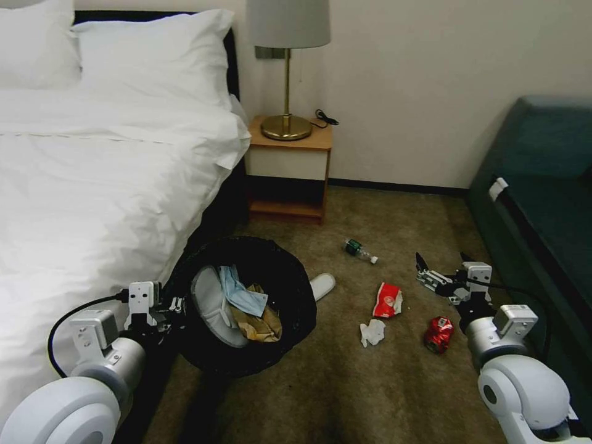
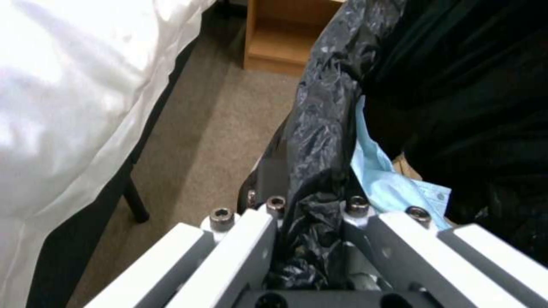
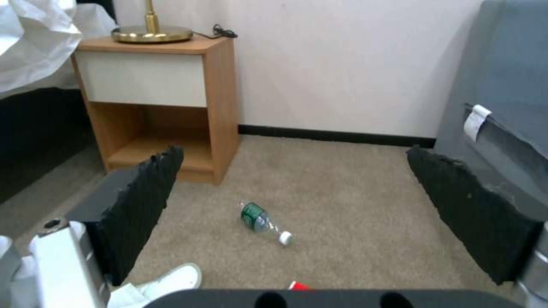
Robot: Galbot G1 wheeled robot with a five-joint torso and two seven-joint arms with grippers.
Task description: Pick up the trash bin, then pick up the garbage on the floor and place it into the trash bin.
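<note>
My left gripper (image 1: 177, 304) is shut on the left rim of the black trash bin (image 1: 290, 290) and holds it tilted beside the bed. In the left wrist view the left gripper (image 2: 317, 204) pinches the crinkled bag (image 2: 320, 128) at the rim. Inside the bin lie a white slipper (image 1: 208, 303), a blue mask (image 1: 242, 293) and a tan paper bag (image 1: 262, 324). My right gripper (image 1: 441, 261) hangs open above the carpet. Garbage lies below it: a green bottle (image 1: 359, 250), a slipper (image 1: 322, 285), a red wrapper (image 1: 387, 300), a tissue (image 1: 372, 332) and a crushed red can (image 1: 438, 333). The right wrist view frames the bottle (image 3: 263, 217) between the pads (image 3: 143, 205).
The white bed (image 1: 92, 185) fills the left side. A wooden nightstand (image 1: 288, 169) with a brass lamp (image 1: 287, 74) stands against the back wall. A dark teal sofa (image 1: 542, 203) lines the right. Open carpet (image 1: 345, 394) lies in front of me.
</note>
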